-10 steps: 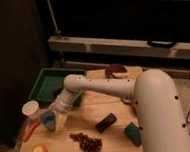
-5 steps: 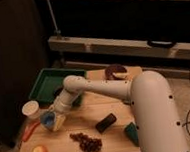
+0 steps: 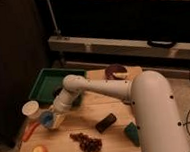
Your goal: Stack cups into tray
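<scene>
Cups (image 3: 31, 108) sit at eight o'clock from the tray (image 3: 43, 84). Our gripper (image 3: 50, 120) covers the blue cup (image 3: 45, 116); we cannot tell its grip.

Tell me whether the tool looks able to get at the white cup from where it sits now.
Probably yes. The tool is low over the light blue cup, and the white cup stands just beside it near the table's edge, with nothing visible above its open top.
</scene>
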